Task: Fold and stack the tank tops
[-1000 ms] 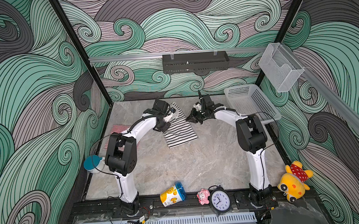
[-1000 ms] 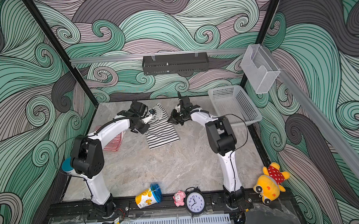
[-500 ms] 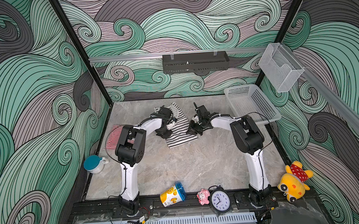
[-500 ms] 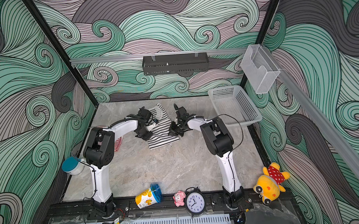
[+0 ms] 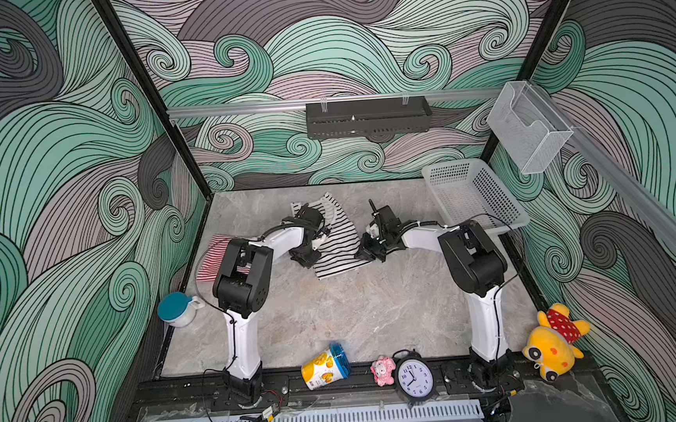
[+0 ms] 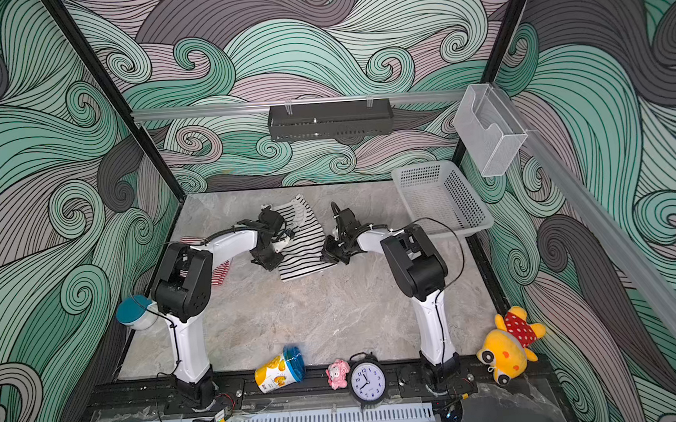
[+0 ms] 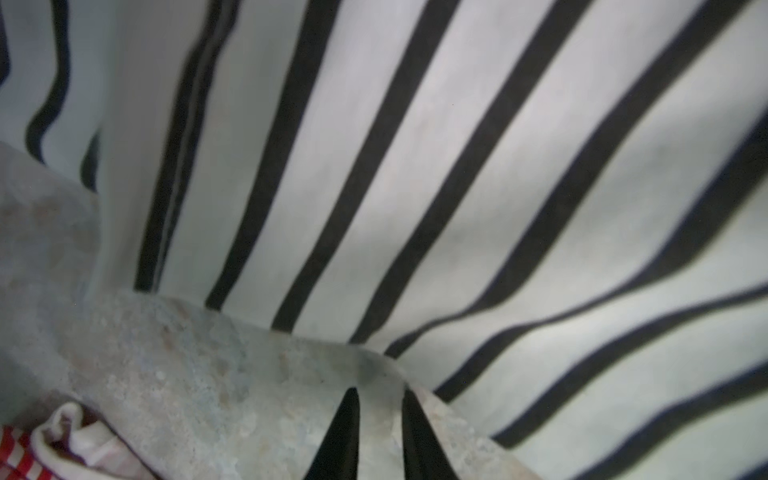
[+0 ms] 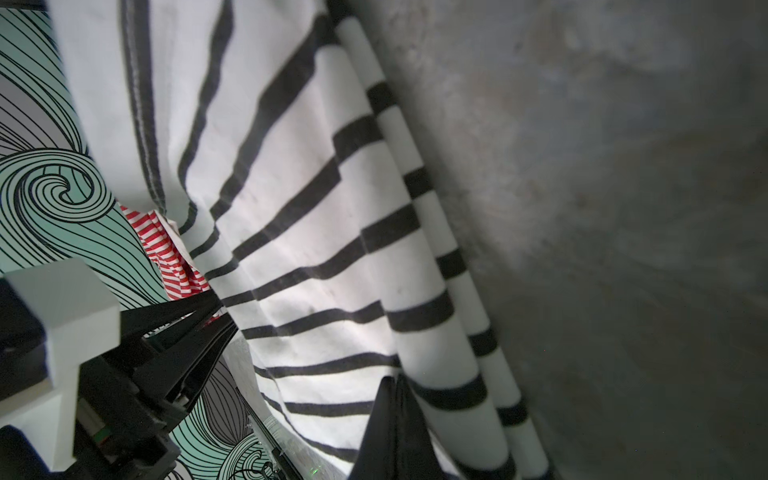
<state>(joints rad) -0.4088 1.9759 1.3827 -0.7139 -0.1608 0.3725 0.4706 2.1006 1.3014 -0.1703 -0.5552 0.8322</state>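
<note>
Fold-and-stack work in progress: the black-and-white tank top (image 5: 341, 246) lies rumpled at the far middle of the marble surface (image 5: 355, 312), neck opening toward the far wall, with an arm at each flank in both top views; the left claw (image 5: 308, 259) sits low at the cloth's left edge, and in the left wrist view its fingertips (image 7: 340, 444) stand slightly apart with bare surface showing between them, just short of the striped edge and holding nothing visible; the right claw (image 5: 365, 252) is down at the garment's near right corner, and in the right wrist view its tips are pressed together against a doubled edge of the stripes; whether a fold is caught between them cannot be told; the red-and-white tank top (image 5: 211, 263) lies to the left, near the left wall, partly hidden by the left arm (image 5: 281, 238), with bare surface between it and the black-striped one; a white mesh basket (image 5: 470, 198) stands at the far right; along the near edge lie a yellow snack cup (image 5: 325, 367) on its side, a small pink figure (image 5: 382, 371) and a black alarm clock (image 5: 415, 377); a yellow plush toy (image 5: 553, 345) sits at the near right; a teal-lidded mug (image 5: 177, 309) rests at the left edge.
</note>
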